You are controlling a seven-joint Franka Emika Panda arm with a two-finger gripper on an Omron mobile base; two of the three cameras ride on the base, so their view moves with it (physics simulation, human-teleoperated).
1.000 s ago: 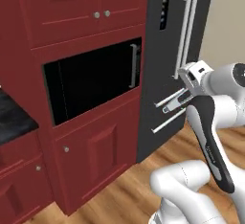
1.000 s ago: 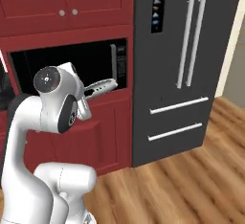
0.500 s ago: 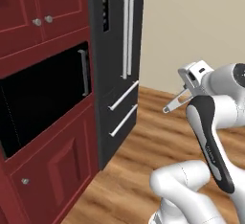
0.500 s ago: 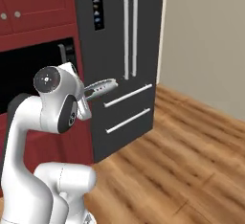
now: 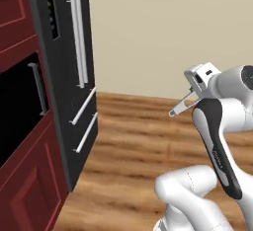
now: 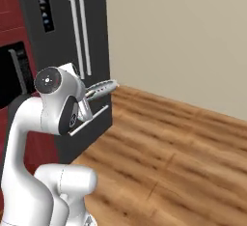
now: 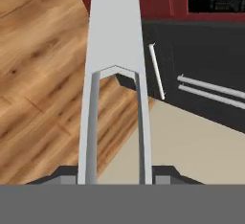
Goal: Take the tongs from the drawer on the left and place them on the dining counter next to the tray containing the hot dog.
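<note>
Since a second ago both base views have swung right with the base: the red oven cabinet has slid off toward the left edge, and beige wall and wood floor now take up most of each picture, while the arm keeps the same carrying pose.

From the left base camera I see the gripper point(image 5: 190, 96) held high and tucked near the arm's shoulder, with the tongs point(image 5: 180, 106) poking out toward the black refrigerator point(image 5: 69, 77). I judge that tucked hold keeps the long tool clear of the cabinets during the drive.

From the right base camera the tongs point(image 6: 101, 88) jut forward from the hand, level, their tip in front of the refrigerator point(image 6: 62, 41) door.

Looking along the hand, the tongs point(image 7: 116, 50) run straight up the middle, both arms rising from between the fingers, which are closed on them (the pads themselves are hidden).

No drawer, tray or dining tabletop is in sight, so I take this as mid-transit with the placing not yet begun.
</note>
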